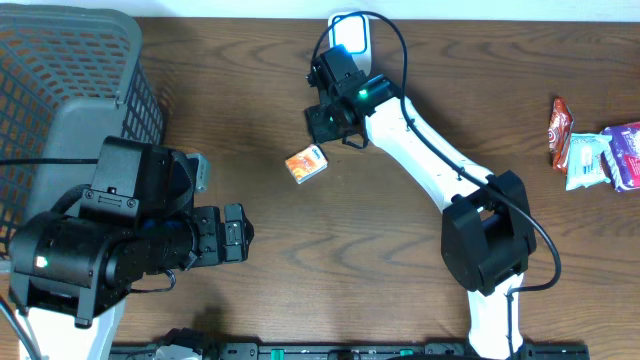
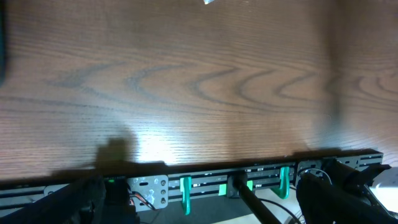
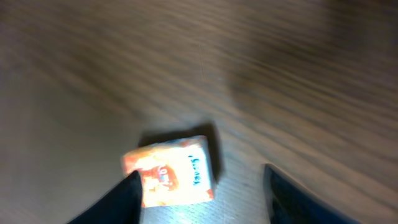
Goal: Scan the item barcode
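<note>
I'm hovering the right gripper (image 3: 202, 180), fingers spread, over the orange packet (image 3: 169, 171) lying loose on the table (image 1: 330, 260). The left gripper (image 2: 202, 186) is idling wide open, and I judge the scanning unfinished.

Sm. orange & white box (image 1: 306, 164), flat on wood table (image 1: 340, 280) near ctr, turned askew, printed face up, lying loose

A grey mesh basket (image 1: 60, 60) stands on the wooden table (image 1: 230, 90). Well apart from the basket, at the opposite edge, lie a red packet (image 1: 560, 130) and a purple packet (image 1: 625, 155).
</note>
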Tool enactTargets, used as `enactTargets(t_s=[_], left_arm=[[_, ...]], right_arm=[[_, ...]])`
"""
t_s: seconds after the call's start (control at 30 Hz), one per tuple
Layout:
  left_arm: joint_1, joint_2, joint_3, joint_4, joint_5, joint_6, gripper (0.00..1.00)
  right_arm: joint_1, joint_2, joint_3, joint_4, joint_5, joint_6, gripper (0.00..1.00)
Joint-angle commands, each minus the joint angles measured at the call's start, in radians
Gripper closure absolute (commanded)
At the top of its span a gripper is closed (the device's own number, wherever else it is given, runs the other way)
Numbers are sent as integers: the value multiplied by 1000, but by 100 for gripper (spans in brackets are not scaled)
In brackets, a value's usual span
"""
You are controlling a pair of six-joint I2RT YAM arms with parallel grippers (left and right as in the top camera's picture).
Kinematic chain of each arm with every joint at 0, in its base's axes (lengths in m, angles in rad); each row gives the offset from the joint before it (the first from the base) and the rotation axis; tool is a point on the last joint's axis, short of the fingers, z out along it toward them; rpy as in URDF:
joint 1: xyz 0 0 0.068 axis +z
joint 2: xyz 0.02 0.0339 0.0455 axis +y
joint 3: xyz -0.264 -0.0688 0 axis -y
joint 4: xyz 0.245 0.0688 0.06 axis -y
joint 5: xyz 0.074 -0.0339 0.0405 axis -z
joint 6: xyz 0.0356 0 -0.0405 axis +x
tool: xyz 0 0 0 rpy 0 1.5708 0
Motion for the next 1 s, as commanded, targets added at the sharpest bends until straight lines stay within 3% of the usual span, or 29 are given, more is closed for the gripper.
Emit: enactTargets(t_s=[0.0,0.1,0.17,0.23,0.53,0.83,0.97], left_arm=[[4,0,7,-19,-7,2,2],[4,0,7,-19,-6,2,2],[4,0,7,-19,-6,2,2],[4,0,7,-19,-6,2,2],[4,0,7,-19,-6,2,2],[4,0,7,-19,-6,2,2],[4,0,7,-19,-6,2,2]], right_arm=[[1,13,-8,20,-115,-62,36],[1,15,-31,71,-116,-72,43],[6,20,-65,138,-116,-81,57],[15,24,-119,232,-116,-81,65],[27,26,-348,581,-116,-80,59],[27,29,-389,612,-116,-80,59],[19,14,-343,494,-117,-90,57]])
